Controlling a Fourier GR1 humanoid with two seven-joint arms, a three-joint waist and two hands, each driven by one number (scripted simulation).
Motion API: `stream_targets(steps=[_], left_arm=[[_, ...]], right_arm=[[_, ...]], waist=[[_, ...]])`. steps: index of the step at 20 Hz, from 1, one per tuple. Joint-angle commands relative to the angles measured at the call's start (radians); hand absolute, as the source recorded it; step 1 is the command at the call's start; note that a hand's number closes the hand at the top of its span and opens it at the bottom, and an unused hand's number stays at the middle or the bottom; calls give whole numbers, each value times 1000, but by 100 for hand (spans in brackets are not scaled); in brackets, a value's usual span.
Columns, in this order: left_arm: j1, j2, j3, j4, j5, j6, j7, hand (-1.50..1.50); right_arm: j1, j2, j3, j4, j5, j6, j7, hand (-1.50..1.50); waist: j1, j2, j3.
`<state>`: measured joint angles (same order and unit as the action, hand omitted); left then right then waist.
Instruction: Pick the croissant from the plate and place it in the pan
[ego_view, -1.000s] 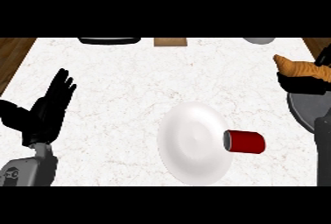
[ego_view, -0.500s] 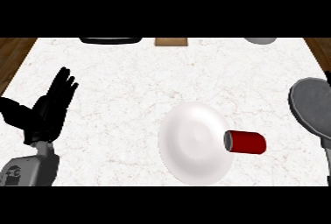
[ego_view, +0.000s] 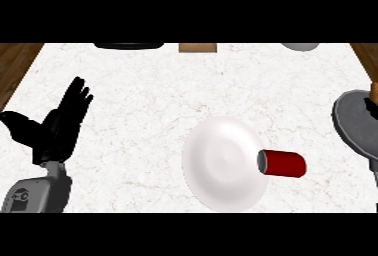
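Nearest to me, at the lower left, the left robot hand (ego_view: 55, 125) stands upright over the worktop (ego_view: 148, 80), fingers straight and spread, thumb out to the side, holding nothing. I read it as parked there to keep out of the way.

A little further in, the white plate (ego_view: 221, 162) lies bare at the centre. A red cup (ego_view: 283, 163) lies on its side with its mouth touching the plate's right rim. I judge it would crowd any approach to the plate from the right, though with the plate bare that matters little now.

At the right edge sits the grey pan (ego_view: 353, 125), cut off by the frame. A small brown-orange sliver (ego_view: 374, 91) shows just above its rim at the very edge. I take it to be the croissant, but too little is visible to say whether it rests in the pan or hangs above it. My right robot hand shows only a bit of its black fingers at the right edge, over the pan, so I cannot tell whether it is clamped on anything.

Along the far edge I see a dark round item (ego_view: 129, 45), a brown block (ego_view: 197, 47) and a grey rounded object (ego_view: 299, 46), all well apart from the pan and, as I judge it, no obstacle.
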<state>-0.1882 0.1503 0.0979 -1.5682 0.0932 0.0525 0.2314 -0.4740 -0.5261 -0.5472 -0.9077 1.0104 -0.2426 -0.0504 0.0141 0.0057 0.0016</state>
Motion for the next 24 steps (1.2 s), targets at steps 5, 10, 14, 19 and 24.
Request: stream_targets(steps=[5,10,14,19,24], left_arm=[[43,-6,-11,-45,-9,-2,-3,0],[-64,-2,4,28,0,2,14,0],[-30,9,10,-34,11,-2,51,0],[12,-2,3,-23,1,-3,20,0],[64,-16,-4,-28,-15,0,-20,0]], right_arm=[[-108,-43,-64,359,-22,-78,33,150],[-177,-118,-101,567,-64,-36,-56,-150],[-141,-184,-164,604,-154,-15,-212,-150],[-134,-146,-295,559,-322,-32,-353,-150],[-63,-188,-432,561,-497,106,-456,-150]], waist=[[11,2,0],[20,12,2],[13,5,2],[0,0,2],[-17,-5,1]])
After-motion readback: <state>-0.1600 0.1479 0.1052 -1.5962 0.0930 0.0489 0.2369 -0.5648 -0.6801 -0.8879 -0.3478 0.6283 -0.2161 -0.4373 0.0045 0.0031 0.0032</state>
